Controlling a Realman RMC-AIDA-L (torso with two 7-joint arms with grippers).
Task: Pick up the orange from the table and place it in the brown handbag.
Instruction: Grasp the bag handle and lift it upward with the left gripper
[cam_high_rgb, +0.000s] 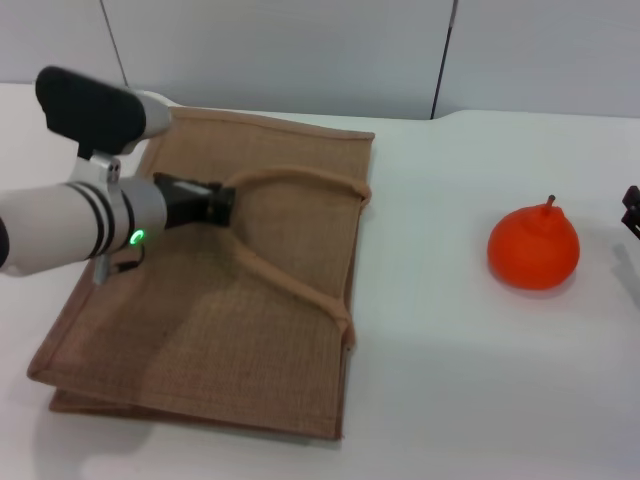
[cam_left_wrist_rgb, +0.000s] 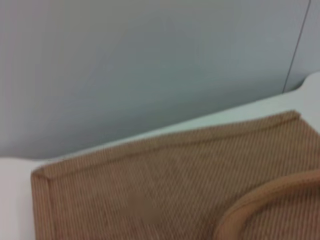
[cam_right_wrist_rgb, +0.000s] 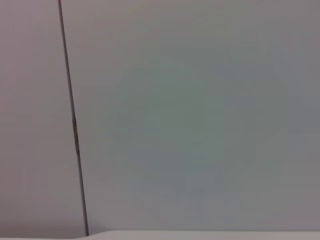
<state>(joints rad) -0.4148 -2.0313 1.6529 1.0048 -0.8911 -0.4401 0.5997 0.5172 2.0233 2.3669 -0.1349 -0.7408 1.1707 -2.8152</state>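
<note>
Tan-brown woven jute marks the large flat handbag (cam_high_rgb: 250, 300), which is laid on the plain white table (cam_high_rgb: 450, 380) at the robot's left. The left gripper (cam_high_rgb: 222, 203) is seen over the bag, at the near end of one rope handle (cam_high_rgb: 290, 180); whether it pinches the handle cannot be told. The bright orange-red, stemmed fruit (cam_high_rgb: 534, 248) is set well apart to the right, just beside the right gripper (cam_high_rgb: 631, 212), barely visible at the picture's edge.
</note>
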